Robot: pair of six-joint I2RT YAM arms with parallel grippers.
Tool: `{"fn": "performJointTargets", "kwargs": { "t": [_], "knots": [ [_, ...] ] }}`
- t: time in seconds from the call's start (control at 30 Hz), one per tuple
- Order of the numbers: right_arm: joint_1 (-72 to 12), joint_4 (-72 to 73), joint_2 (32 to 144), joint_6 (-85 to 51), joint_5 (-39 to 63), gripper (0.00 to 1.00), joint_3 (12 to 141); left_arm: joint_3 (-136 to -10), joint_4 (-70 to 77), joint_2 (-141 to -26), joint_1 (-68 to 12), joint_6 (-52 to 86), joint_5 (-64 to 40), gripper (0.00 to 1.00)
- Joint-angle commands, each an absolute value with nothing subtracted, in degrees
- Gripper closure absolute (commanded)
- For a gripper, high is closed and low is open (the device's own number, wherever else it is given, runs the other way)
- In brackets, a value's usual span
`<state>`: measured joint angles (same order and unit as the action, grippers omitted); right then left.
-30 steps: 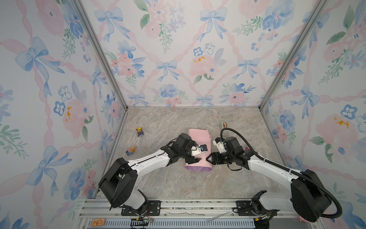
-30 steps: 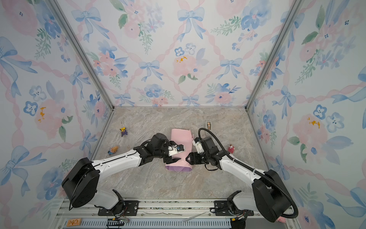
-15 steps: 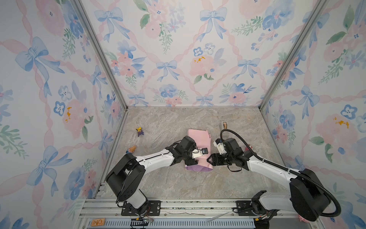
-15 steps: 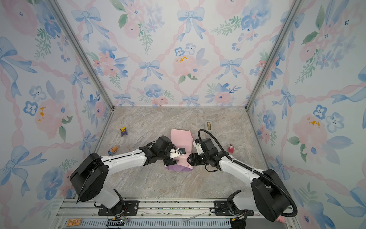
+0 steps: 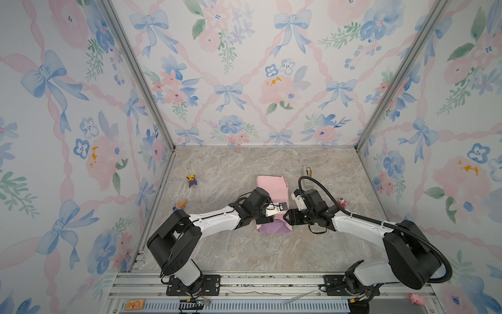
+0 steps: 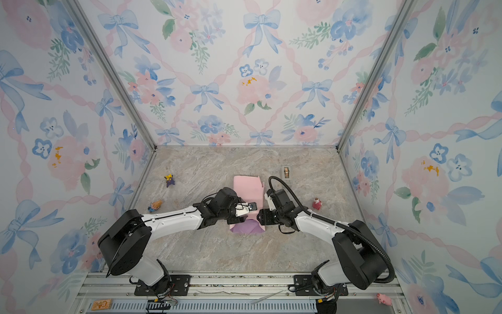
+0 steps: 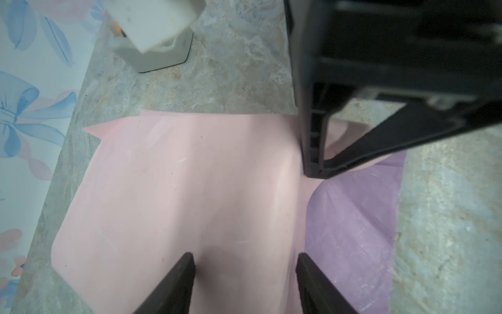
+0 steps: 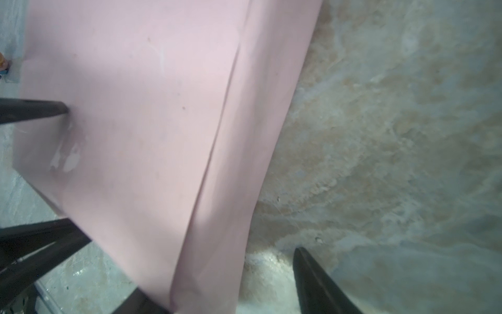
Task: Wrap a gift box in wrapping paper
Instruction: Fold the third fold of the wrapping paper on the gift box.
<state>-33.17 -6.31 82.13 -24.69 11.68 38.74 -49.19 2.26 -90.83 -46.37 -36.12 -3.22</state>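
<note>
Desk [image 5: 244, 168]: marbled top.
Paper [image 5: 271, 187]: mid-desk between the two arms, pink side up, with a lilac flap showing at the near end.
Left gripper [image 7: 245, 261]: fingers apart and tips over a pink hump in the paper, nothing pinched.
Right gripper [image 8: 217, 271]: fingers wide apart, straddling the paper's side edge, one finger over bare desk; no grip.
Tape dispenser [image 5: 307, 171]: near the paper's far corner, not touching it.
Red figure [image 5: 341, 202]: beside the right arm.

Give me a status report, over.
Left claw open over paper. Right claw open, straddling its edge. Box not in sight. Dispenser stands apart.
</note>
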Motion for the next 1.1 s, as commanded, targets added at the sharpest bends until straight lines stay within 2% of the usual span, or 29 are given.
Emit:
{"fn": "performJointTargets", "kwargs": {
  "t": [0.0, 0.2, 0.53, 0.63, 0.8, 0.93, 1.07],
  "knots": [
    [-33.9, -3.0, 83.0, -24.1, 8.9, 0.37, 38.9, -48.0, 5.7, -89.1, -46.6, -34.8, -5.0, 0.30],
    [-33.8, -1.5, 84.1, -23.8, 8.2, 0.44, 38.5, -47.0, 11.9, -86.6, -46.5, -32.3, -7.5, 0.25],
    [-33.8, -0.5, 84.9, -23.4, 8.0, 0.45, 38.7, -49.3, 9.2, -93.1, -46.6, -34.1, -2.0, 0.26],
    [-33.8, -0.7, 84.6, -23.2, 7.8, 0.44, 38.5, -49.5, 9.0, -94.7, -46.6, -34.3, -1.0, 0.34],
    [-33.7, -3.2, 82.6, -21.4, 7.1, 0.36, 37.8, -49.2, 9.1, -96.1, -46.6, -34.2, -1.0, 0.50],
    [-32.8, -3.6, 82.4, -20.7, 7.3, 0.37, 38.3, -48.9, 9.2, -96.1, -46.6, -34.1, -1.4, 0.54],
    [-32.5, -2.8, 84.6, -19.9, 7.0, 0.42, 40.3, -48.6, 9.2, -95.8, -46.6, -34.1, -1.7, 0.55]
  ]
}}
